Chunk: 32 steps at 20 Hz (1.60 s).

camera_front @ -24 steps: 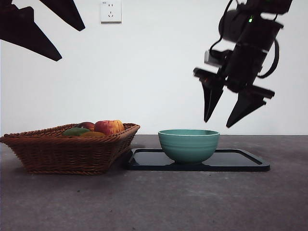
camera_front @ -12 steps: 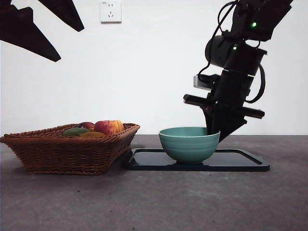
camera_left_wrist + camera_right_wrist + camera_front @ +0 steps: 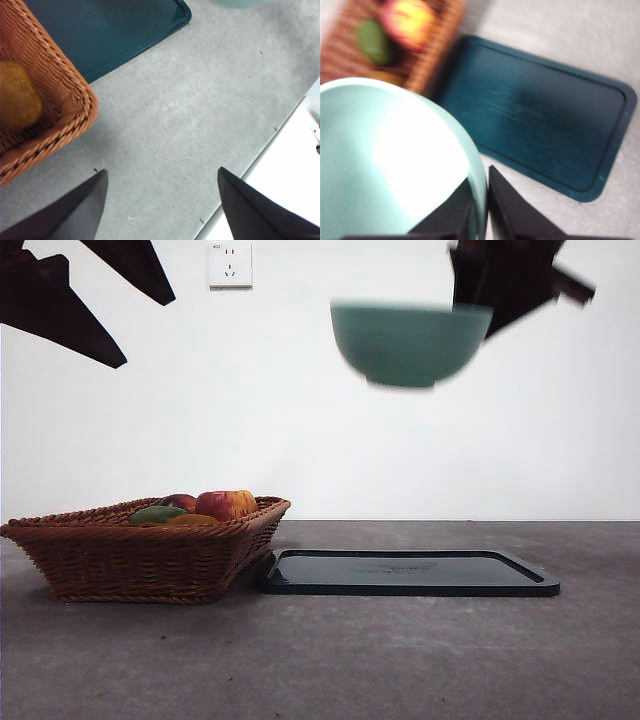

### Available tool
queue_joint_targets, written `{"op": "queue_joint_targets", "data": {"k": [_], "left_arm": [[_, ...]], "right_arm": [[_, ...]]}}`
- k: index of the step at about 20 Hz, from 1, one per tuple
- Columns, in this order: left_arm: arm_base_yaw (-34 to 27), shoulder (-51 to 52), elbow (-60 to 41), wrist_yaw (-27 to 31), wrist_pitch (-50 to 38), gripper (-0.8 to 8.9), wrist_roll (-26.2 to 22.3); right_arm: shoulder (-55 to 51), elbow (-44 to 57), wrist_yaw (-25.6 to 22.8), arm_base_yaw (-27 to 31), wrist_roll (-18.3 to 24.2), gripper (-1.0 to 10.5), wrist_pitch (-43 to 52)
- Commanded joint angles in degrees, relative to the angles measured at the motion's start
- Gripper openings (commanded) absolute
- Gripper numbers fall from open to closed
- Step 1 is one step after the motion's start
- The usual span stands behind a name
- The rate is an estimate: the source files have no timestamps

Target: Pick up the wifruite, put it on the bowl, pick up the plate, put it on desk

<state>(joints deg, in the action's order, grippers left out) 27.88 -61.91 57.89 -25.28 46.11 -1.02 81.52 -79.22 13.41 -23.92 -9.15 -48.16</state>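
Setting: robot test bench in a plain indoor room, likely a lab. You have a bare white wall with one wall socket (image 3: 230, 264), a matte grey-brown surface (image 3: 330, 660) with a pale edge, and staged props only: a wicker basket (image 3: 140, 555) of fruit and a dark tray (image 3: 410, 573). No household clutter surrounds them.

Wicker basket (image 3: 140, 548) at left, holding a red-yellow apple (image 3: 226, 504), a green fruit (image 3: 157, 513) and an orange-yellow fruit (image 3: 15, 100). Dark teal rectangular tray (image 3: 410, 573) lies flat just right of the basket, nothing on it. White wall socket (image 3: 230, 264) on far wall, upper left.
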Motion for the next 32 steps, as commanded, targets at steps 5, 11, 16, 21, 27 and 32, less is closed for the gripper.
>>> {"op": "queue_joint_targets", "data": {"k": [5,11,16,21,27,32], "left_arm": [[0.26,-0.31,0.55,-0.17,-0.50,3.44,-1.09],[0.26,-0.31,0.55,-0.17,-0.59,3.44,-1.09],[0.26,-0.31,0.55,-0.17,-0.61,3.44,-1.09],[0.26,-0.31,0.55,-0.17,-0.57,3.44,-1.09],[0.26,-0.31,0.55,-0.17,-0.50,3.44,-1.09],[0.28,-0.31,0.55,-0.17,-0.42,3.44,-1.09]], "right_arm": [[-10.16,14.71,0.09,-5.46,-1.01,0.1,4.39],[-8.17,28.24,0.07,-8.63,-6.12,0.1,17.64],[-1.70,32.00,0.09,-8.96,-7.39,0.1,23.04],[3.39,32.00,0.09,-9.53,-7.82,0.0,25.42],[4.57,32.00,0.00,-9.64,-8.20,0.1,25.31],[4.57,32.00,0.04,-9.64,-8.94,1.4,23.80]]}}
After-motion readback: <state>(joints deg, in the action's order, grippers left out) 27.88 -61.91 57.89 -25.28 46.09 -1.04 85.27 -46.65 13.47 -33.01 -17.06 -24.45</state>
